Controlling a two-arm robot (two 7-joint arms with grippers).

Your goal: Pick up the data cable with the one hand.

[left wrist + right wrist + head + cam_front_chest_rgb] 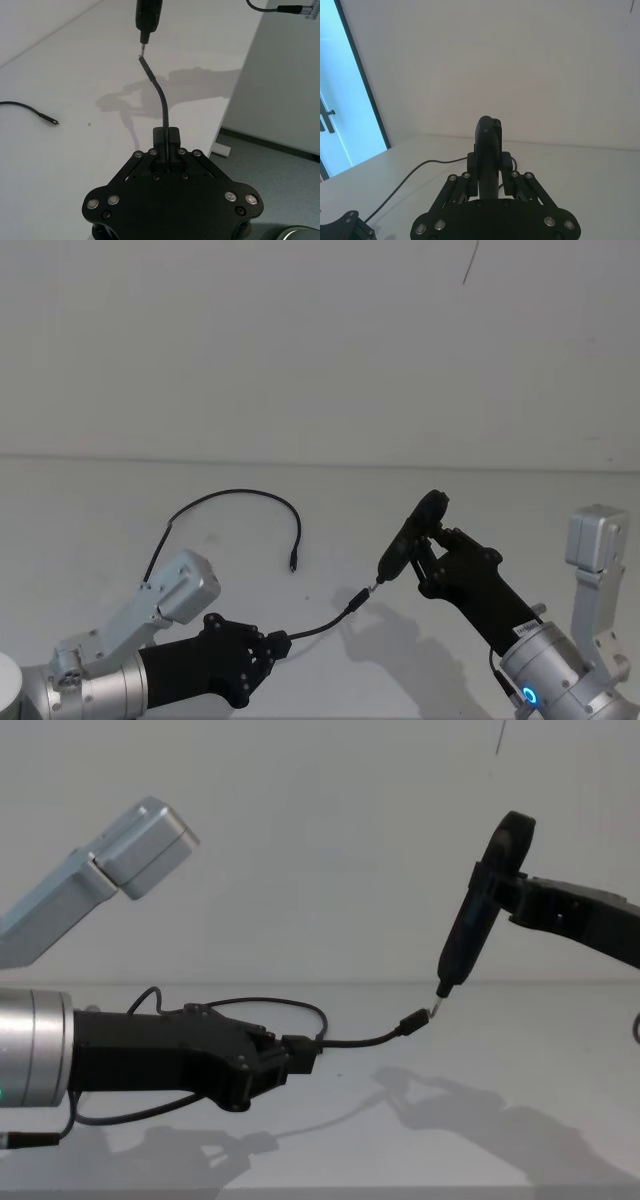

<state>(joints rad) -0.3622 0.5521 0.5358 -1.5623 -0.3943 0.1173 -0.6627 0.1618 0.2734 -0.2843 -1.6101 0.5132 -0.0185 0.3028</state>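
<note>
Data cable (235, 494) reads as light, thin and floppy: it holds a shallow curve when cantilevered a short way but will sag over any longer span. The jacket looks smooth, so a pinch on the cord alone could slip; best hold is just behind a plug, where the moulded body gives the jaws a shoulder. The metal tip looks like the fragile bit, so side loads there should be avoided.

Left gripper (280, 644) is low on the left of the head view, jaws pressed together on the cable a short way back from one plug. In the left wrist view the cord runs straight out between the fingers (172, 137) and arcs upward. The rest of the cable trails back past the left forearm and loops over the white table (100, 510), with the far plug (293, 564) lying flat on the surface, well apart from both arms.

Right gripper (425, 562) is raised on the right, clamped on a slim black pen-shaped tool (412, 535) angled down. Its metal point sits just at the held plug (415, 1021), touching or nearly so; contact can't be confirmed. That plug is off the table, between the two grippers.
</note>
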